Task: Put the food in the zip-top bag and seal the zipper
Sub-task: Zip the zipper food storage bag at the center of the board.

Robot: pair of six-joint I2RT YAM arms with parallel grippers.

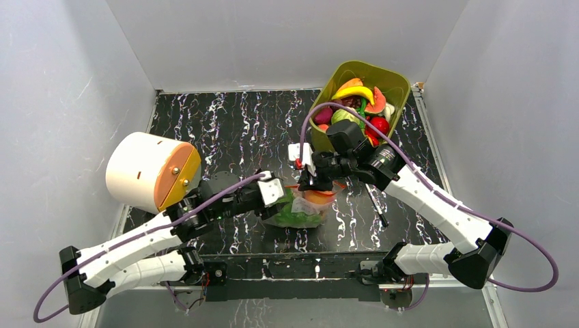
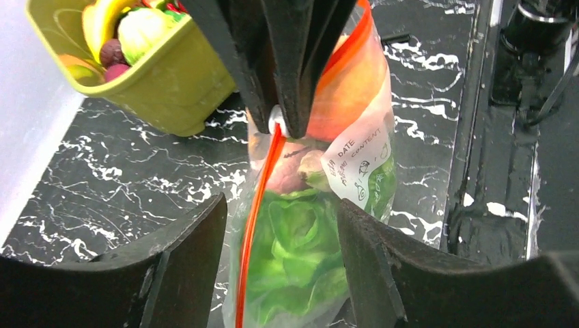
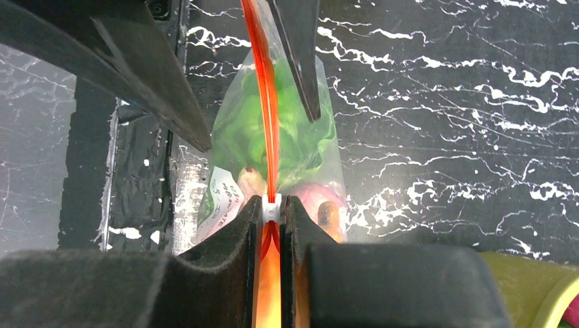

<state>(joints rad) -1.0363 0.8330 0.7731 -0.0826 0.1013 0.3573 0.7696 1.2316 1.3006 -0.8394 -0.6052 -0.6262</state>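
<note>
The zip-top bag (image 1: 300,210) is held up by its zipper above the black marbled table between the two arms, holding the green lettuce (image 2: 300,239), a purple piece and an orange piece of food. My right gripper (image 3: 272,205) is shut on the zipper's white slider (image 3: 271,207), with the orange-red zipper (image 3: 266,102) running away from it toward the left arm. My left gripper (image 2: 281,205) is open, its fingers (image 2: 184,253) either side of the bag's lettuce end. The zipper (image 2: 256,219) passes between them.
An olive-green tub (image 1: 399,83) with several more toy fruits (image 1: 355,102) stands at the back right. A white cylinder with an orange face (image 1: 150,171) sits at the left. A thin black stick (image 1: 375,205) lies right of the bag.
</note>
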